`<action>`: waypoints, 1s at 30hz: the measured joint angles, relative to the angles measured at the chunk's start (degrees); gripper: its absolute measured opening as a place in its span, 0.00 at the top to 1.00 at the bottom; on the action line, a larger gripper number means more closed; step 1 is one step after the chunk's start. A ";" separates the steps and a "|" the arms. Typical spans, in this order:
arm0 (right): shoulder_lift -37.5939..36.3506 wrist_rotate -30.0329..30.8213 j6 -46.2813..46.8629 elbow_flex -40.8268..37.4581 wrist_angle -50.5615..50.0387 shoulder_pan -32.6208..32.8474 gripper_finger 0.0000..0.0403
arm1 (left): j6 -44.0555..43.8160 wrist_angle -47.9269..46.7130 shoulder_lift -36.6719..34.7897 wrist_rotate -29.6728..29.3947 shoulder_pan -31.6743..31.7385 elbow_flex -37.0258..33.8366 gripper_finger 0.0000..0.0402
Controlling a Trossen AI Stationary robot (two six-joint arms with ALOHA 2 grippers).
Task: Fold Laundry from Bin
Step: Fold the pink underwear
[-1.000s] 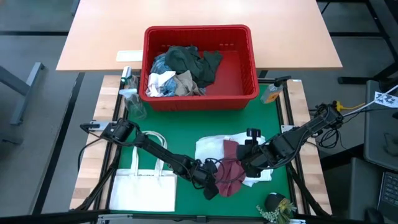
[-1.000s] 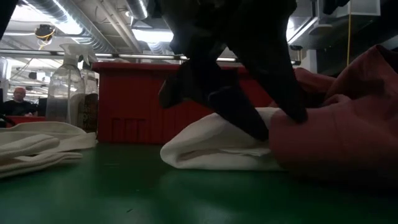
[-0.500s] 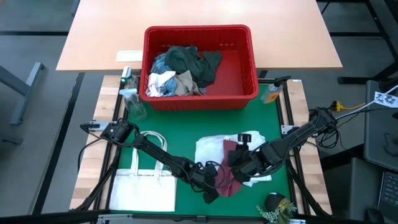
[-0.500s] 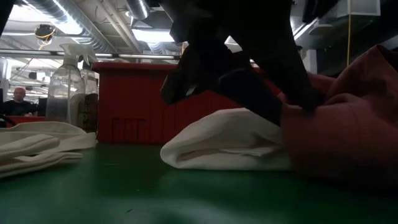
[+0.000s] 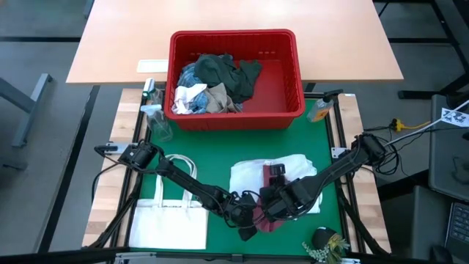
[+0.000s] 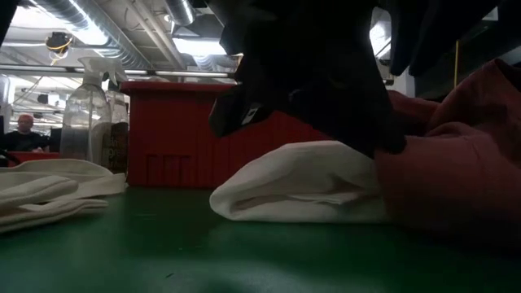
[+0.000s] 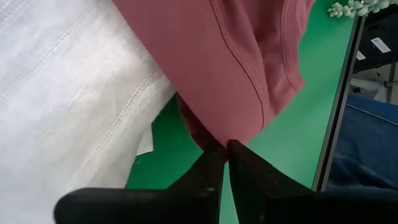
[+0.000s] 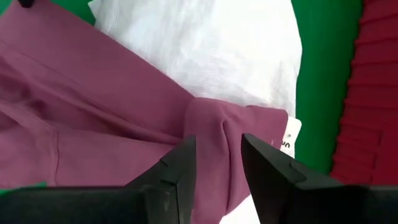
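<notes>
Grippers of both dark arms are meeting over a soft maroon cloth garment (image 5: 272, 213) that is lying on a folded white cloth garment (image 5: 245, 178) at the near middle of the green table mat (image 5: 220, 150). Left gripper (image 7: 226, 151) is pinching the maroon hem between pressed-together fingers. Right gripper (image 8: 217, 163) is coming down over a maroon fold, its fingers standing apart on either side. Behind them, the rectangular red plastic bin (image 5: 293, 103) with slotted sides is holding the remaining laundry (image 5: 212, 82). A flat white tote bag (image 5: 167, 218) is lying beside the left arm.

Bright overhead views; low view dim, backlit.
</notes>
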 joint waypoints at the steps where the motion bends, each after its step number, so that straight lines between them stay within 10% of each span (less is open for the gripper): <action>1: 0.00 0.00 -0.58 0.00 0.23 -0.02 0.68 | 0.01 -0.01 0.00 0.00 0.00 0.00 0.96; 24: -0.04 -6.87 -7.89 -10.29 8.69 -4.02 0.68 | -0.03 -0.47 0.00 -1.64 -0.37 0.00 0.97; 30: -0.04 -6.54 -7.47 -10.29 8.22 -4.02 0.81 | -0.03 -0.22 0.00 -4.67 -0.59 0.00 0.97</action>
